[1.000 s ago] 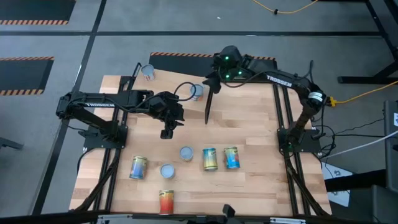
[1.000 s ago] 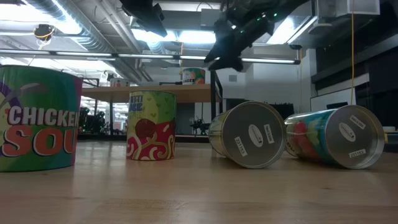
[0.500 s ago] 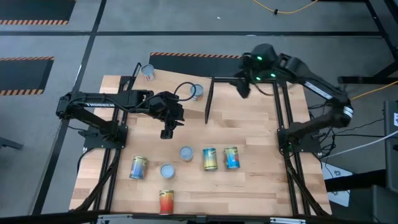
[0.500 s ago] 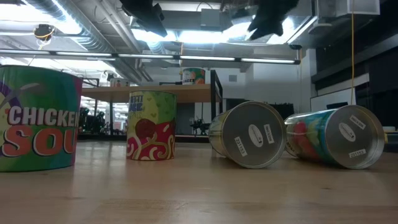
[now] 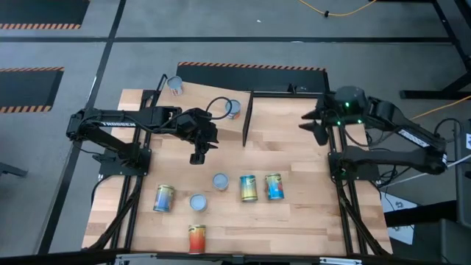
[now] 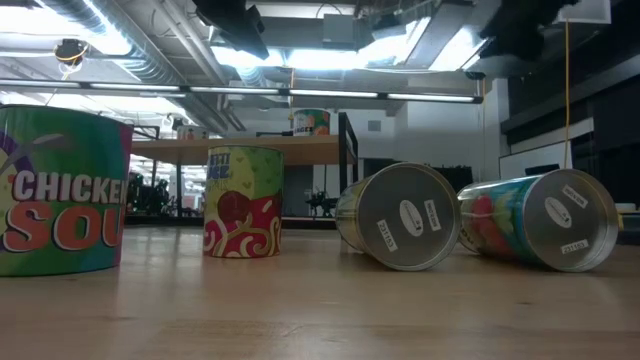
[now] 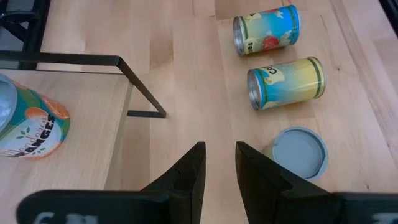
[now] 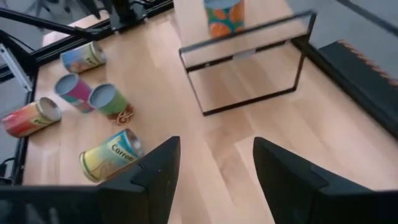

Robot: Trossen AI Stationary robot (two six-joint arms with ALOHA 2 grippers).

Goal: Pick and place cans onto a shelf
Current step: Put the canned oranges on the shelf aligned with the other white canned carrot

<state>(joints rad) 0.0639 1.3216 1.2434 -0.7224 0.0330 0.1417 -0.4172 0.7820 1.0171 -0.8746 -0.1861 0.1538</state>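
The left gripper (image 5: pixel 197 157) hangs over the middle of the table (image 5: pixel 294 221), just near of the shelf (image 5: pixel 213 118). Its fingers (image 7: pixel 186 180) stand apart with a narrow gap and nothing between them: released. The right gripper (image 5: pixel 319 135) hangs over the table's right edge, right of the shelf's black divider (image 5: pixel 247 118). Its fingers (image 8: pixel 155 174) stand well apart and hold nothing: released.

One can (image 5: pixel 233 109) with an orange-and-teal label stands upright on the shelf, at the far side, just left of the divider. A second can (image 5: pixel 175 85) stands at the far left corner of the shelf board.

Six cans remain on the near half of the table:
- a yellow can (image 5: pixel 163 198) lying on its side at the left;
- two upright cans (image 5: pixel 220 181) (image 5: pixel 197 202) showing their pale-blue tops, near the centre;
- a yellow-blue can (image 5: pixel 248 188) and a blue can (image 5: pixel 274 186) lying side by side to the right of these;
- a red-orange can (image 5: pixel 196 238) lying at the near edge.
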